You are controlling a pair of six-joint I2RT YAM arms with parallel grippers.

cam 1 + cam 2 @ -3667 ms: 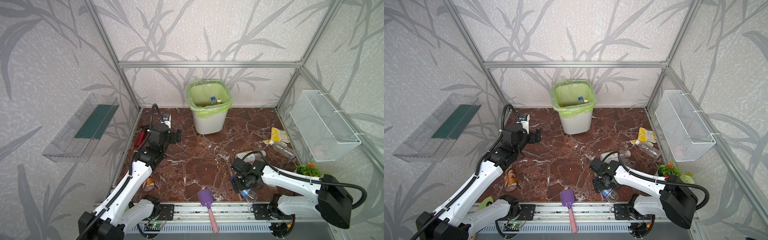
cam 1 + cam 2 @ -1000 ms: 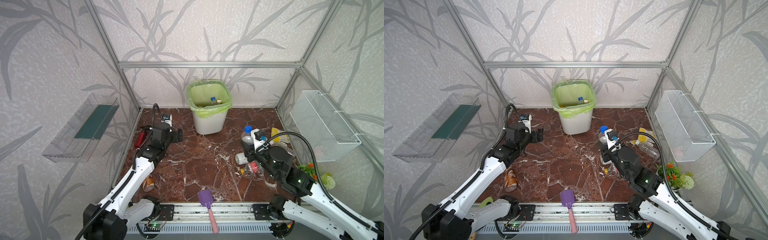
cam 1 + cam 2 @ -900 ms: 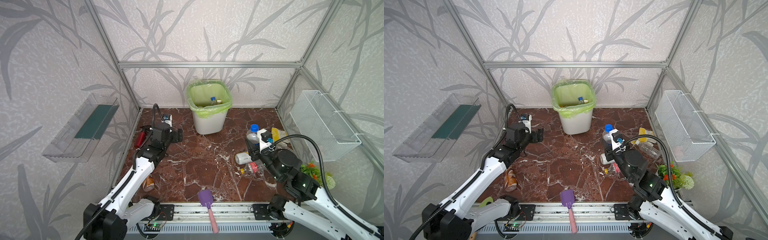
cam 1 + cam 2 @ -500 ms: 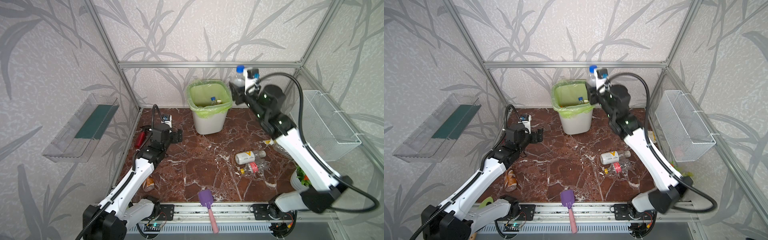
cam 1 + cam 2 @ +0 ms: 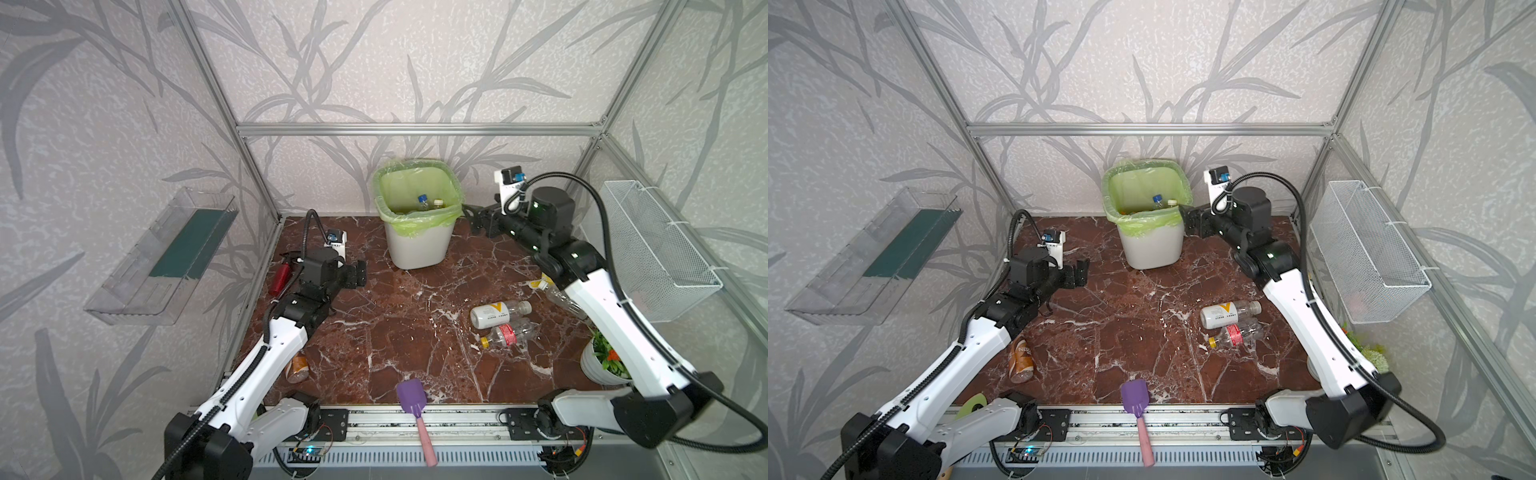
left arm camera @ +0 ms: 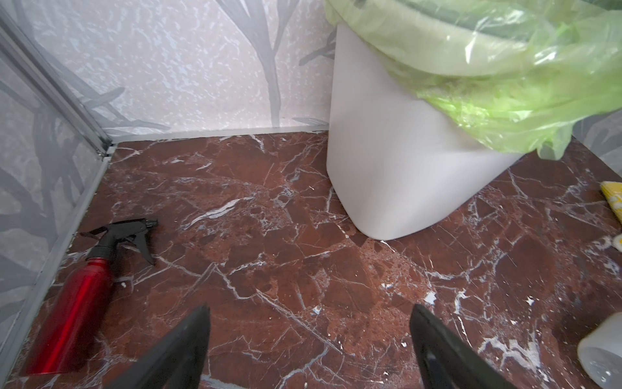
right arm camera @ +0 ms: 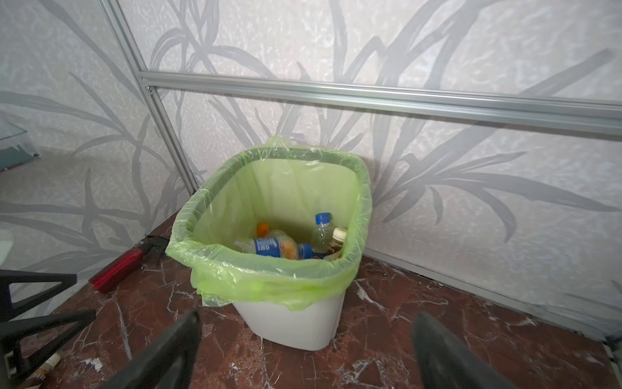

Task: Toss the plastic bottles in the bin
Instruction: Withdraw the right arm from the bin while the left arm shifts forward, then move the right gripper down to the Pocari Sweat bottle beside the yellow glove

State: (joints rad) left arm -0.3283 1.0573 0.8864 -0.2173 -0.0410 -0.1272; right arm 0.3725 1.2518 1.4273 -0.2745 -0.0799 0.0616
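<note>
Change: right jaws, pinching a bottle a moment ago, now stand spread and empty beside the bin (image 5: 415,249), upper centre.
Bottle: likely among the binned bottles (image 7: 276,247).
Left jaws: spread, empty, centre left.
Remaining: desk bottles (image 5: 498,312), lower right, still to throw.

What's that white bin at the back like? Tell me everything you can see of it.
The bin is a white, rounded-square plastic tub, narrowing toward its base, standing upright on the marble floor near the back wall. A thin light green bag lines it and folds loosely over the rim. No lid. Several plastic bottles rest inside, caps blue, orange and white.
</note>
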